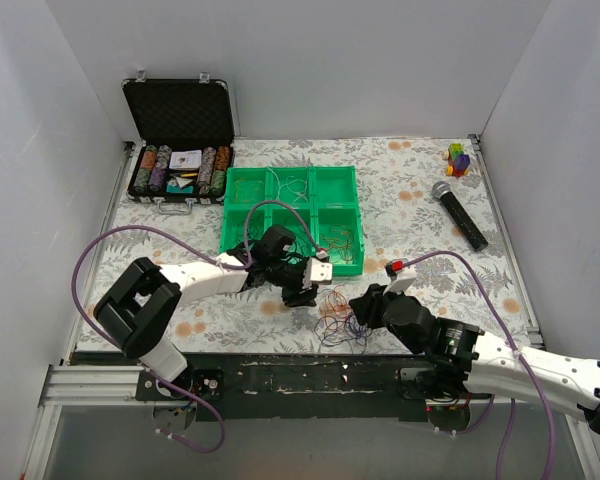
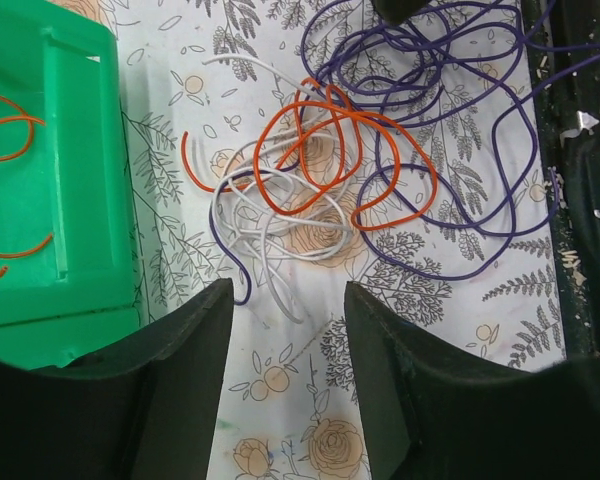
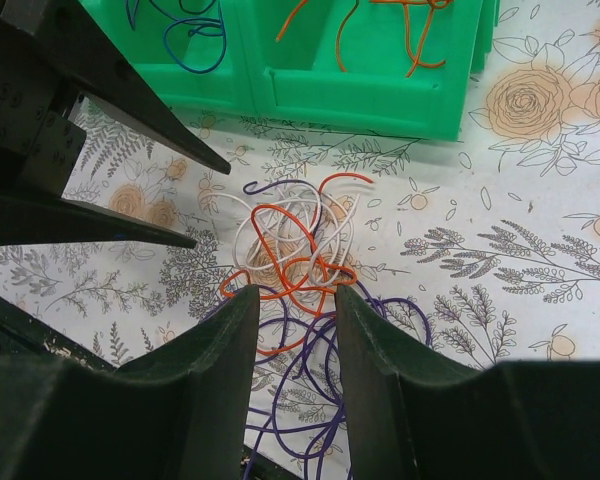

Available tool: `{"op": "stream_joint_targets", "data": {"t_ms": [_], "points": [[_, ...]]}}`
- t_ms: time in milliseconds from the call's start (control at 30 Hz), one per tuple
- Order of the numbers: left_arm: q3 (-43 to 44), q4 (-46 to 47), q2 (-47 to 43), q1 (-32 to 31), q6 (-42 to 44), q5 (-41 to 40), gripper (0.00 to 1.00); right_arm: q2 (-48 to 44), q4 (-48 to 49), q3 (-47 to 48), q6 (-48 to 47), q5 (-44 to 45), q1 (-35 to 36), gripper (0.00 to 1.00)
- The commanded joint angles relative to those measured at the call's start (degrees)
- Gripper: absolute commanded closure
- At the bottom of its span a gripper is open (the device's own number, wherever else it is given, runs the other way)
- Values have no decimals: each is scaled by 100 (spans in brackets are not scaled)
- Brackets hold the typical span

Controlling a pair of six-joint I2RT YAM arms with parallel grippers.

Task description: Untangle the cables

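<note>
The cables are a loose tangle (image 1: 338,318) of thin orange, white and purple wire loops on the flowered cloth, near the front edge. In the left wrist view the orange loops (image 2: 330,150) lie over white ones (image 2: 270,215), with purple loops (image 2: 460,130) to the right. My left gripper (image 2: 285,295) is open and empty, just short of the tangle; in the top view the left gripper (image 1: 318,290) is at its left. My right gripper (image 3: 295,295) is open over the purple loops (image 3: 320,390), which pass loosely between the jaws; in the top view the right gripper (image 1: 357,308) is at the tangle's right.
A green compartment tray (image 1: 280,171) holding sorted wires stands just behind the tangle, its wall close to both grippers (image 2: 80,200) (image 3: 360,85). A poker-chip case (image 1: 180,150) is back left. A microphone (image 1: 460,213) and coloured blocks (image 1: 458,158) are back right. The black front rail (image 1: 310,375) runs just below the tangle.
</note>
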Motion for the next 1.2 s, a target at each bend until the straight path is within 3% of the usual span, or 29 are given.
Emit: {"op": "stream_joint_targets", "data": {"t_ms": [0, 67, 133, 300, 333, 433, 633, 967, 1167], "points": [[206, 223, 27, -53, 20, -5, 53, -92, 60, 143, 63, 92, -20, 56], [215, 232, 71, -62, 46, 13, 56, -119, 51, 143, 54, 92, -21, 55], [206, 232, 106, -88, 90, 39, 65, -119, 34, 152, 54, 118, -12, 56], [250, 153, 45, -150, 160, 31, 98, -67, 156, 91, 63, 92, -20, 55], [276, 127, 18, -150, 160, -4, 100, -32, 253, 64, 63, 39, -29, 55], [496, -40, -113, -150, 90, -153, 100, 240, 621, 20, 36, -110, -12, 52], [883, -602, -605, -158, -86, -409, 100, 987, 1131, -15, 98, -453, -12, 35], [944, -1341, -1300, -150, -516, -541, 100, 2041, 1941, -129, 177, -287, -21, 36], [1708, -1789, -1625, -150, -701, -1084, 100, 2675, 1967, -225, 423, -391, -21, 41]]}}
